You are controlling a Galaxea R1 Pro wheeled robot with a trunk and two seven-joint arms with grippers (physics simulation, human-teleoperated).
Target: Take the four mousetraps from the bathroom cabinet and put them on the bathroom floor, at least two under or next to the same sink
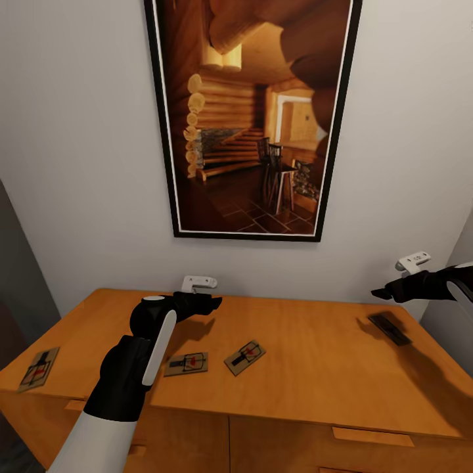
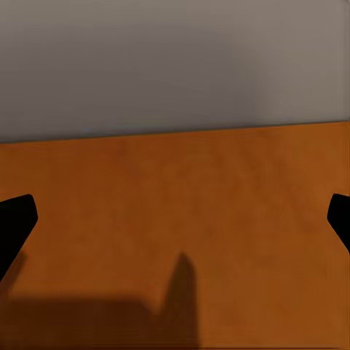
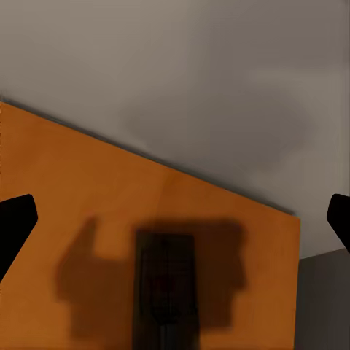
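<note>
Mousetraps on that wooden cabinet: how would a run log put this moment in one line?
four mousetraps on cabinet top | left tool open, empty | right tool open above rightmost trap

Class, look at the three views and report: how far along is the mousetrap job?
Nothing looks done: four mousetraps lie on the cabinet top, one at its left edge, two near the middle, one dark one at the right. In hand: nothing; the left hand and right hand hover open, the right over the dark trap. Left: moving all four to the floor.
</note>
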